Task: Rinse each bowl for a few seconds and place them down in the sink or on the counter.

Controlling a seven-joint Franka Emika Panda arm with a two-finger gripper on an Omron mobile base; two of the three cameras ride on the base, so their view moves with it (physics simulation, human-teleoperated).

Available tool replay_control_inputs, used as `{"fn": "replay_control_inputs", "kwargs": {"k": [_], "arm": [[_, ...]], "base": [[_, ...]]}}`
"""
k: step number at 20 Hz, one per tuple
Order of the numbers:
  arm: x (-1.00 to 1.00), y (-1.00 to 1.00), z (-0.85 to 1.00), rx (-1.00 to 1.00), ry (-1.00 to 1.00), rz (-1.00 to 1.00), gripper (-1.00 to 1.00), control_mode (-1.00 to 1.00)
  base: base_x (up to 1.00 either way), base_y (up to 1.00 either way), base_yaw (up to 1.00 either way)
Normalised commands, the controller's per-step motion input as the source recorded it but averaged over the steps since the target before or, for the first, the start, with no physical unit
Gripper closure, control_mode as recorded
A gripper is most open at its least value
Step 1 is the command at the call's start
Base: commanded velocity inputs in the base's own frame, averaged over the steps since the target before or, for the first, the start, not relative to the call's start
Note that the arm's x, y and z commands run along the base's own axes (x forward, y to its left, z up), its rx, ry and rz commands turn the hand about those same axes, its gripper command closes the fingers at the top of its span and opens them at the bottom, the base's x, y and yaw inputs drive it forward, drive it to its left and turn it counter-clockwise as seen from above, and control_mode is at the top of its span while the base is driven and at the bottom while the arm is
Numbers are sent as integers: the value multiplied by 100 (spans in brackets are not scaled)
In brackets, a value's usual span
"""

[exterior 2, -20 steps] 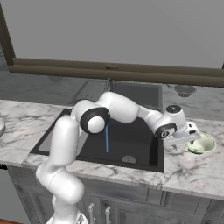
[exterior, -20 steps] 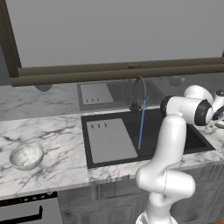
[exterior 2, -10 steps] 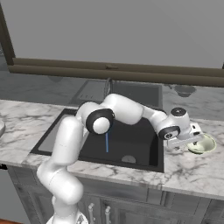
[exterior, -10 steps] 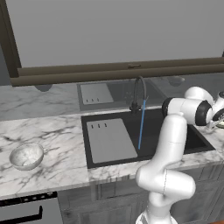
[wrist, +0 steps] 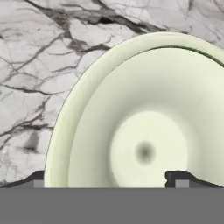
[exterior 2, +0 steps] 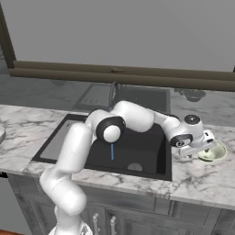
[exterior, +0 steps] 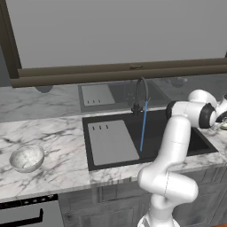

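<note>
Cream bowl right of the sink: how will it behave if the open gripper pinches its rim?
The cream bowl looks rigid and glossy, so its thin rim may slip between the fingertips. It is shallow and wide, so held by one edge it will probably tilt. The gripper is open over it on the smooth counter, where a nudge might slide it.

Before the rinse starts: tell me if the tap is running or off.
Running. A thin blue stream falls from the tap spout into the sink basin, seen in both base views.

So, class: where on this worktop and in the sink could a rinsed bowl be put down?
Free: counter between speckled bowl and sink; the grey panel. Crowded: right of the sink, cream bowl under the open gripper.
</note>
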Motion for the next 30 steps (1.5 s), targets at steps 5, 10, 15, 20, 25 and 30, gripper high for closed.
{"fn": "replay_control_inputs", "kwargs": {"k": [5, 10, 15, 20, 25, 30], "arm": [[14, -1, -14, 0, 1, 5, 100, -100], [-9, 4, -2, -1, -2, 3, 100, -100], [-6, 1, 8, -1, -1, 3, 100, -100], [-22, 10, 34, -1, -2, 14, 100, -100], [-33, 29, 38, -3, -1, 20, 100, -100], [-38, 31, 35, -3, 0, 23, 100, -100]], "base": [[0, 0, 0], [0, 0, 0], [0, 0, 0], [0, 0, 0], [0, 0, 0], [0, 0, 0]]}}
